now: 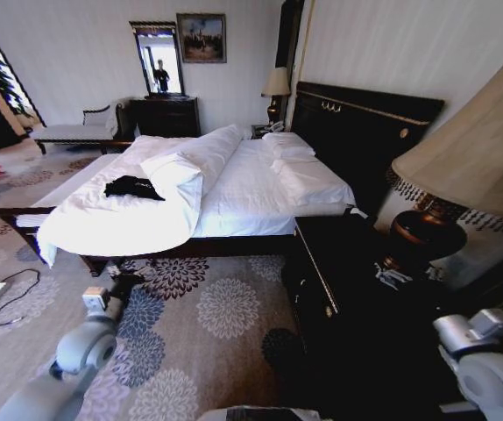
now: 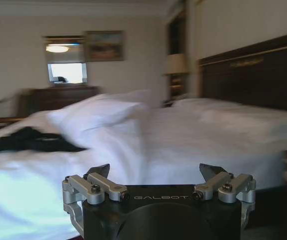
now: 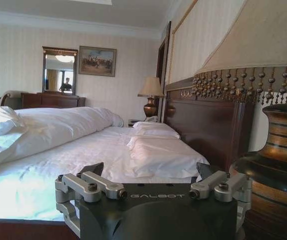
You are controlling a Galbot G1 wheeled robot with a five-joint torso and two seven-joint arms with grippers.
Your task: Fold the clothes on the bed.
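Crumpled black T-shirt (image 1: 133,187) lying on folded white duvet, foot-left part of large white-sheeted dark-framed bed (image 1: 260,197) | left gripper (image 2: 156,172) fingers spread, facing bed | right gripper (image 3: 151,170) fingers spread, beside bedside lamp (image 3: 276,125)

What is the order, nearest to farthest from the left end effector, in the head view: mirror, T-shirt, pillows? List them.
From the left end effector, low at the left:
1. T-shirt, on the near left part of the bed.
2. Pillows, farther right, by the headboard.
3. Mirror, at the far wall.
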